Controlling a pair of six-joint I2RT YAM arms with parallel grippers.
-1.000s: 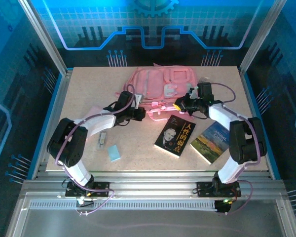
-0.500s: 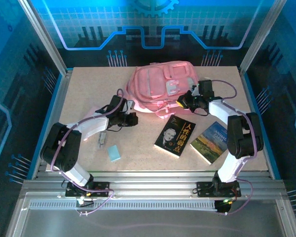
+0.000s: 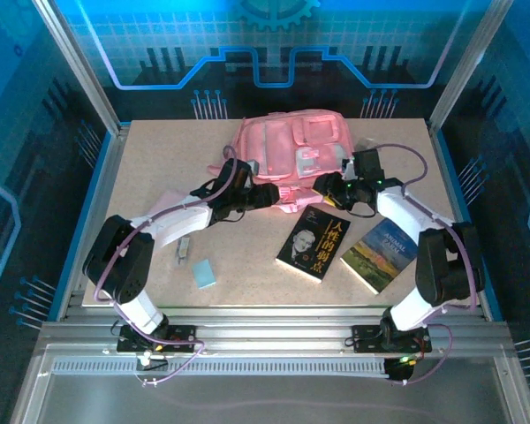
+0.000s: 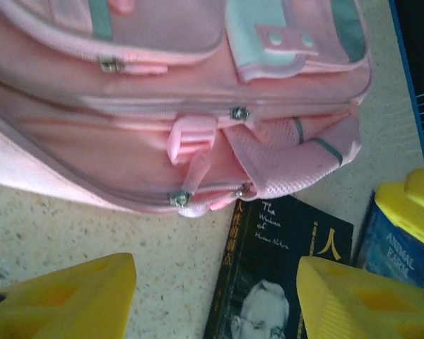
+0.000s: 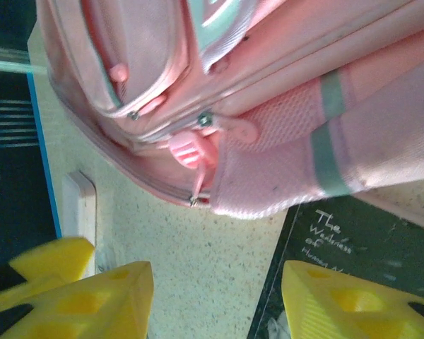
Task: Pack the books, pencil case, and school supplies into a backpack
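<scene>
From above, the backpack [image 3: 291, 152] lies flat at the far middle of the table [image 3: 159, 159], its zipped edge facing the arms. The left gripper [image 3: 272, 194] and right gripper [image 3: 325, 184] meet at that near edge, probably to get at the zips. The black book [image 3: 314, 247] and the landscape book [image 3: 375, 254] lie flat just in front of the bag, within easy reach. The pale blue rectangle [image 3: 203, 272] and the grey packet [image 3: 184, 250] wait near the left arm.

In the left wrist view, the left gripper [image 4: 215, 282] stands wide apart and empty, aimed at the zip pulls [image 4: 178, 199] on the backpack [image 4: 162, 106], with the black book [image 4: 275, 282] below.

In the right wrist view, the right gripper [image 5: 215, 282] is also spread and holds nothing. It faces the same seam of the backpack [image 5: 268, 70], beside the black book [image 5: 325, 268].
</scene>
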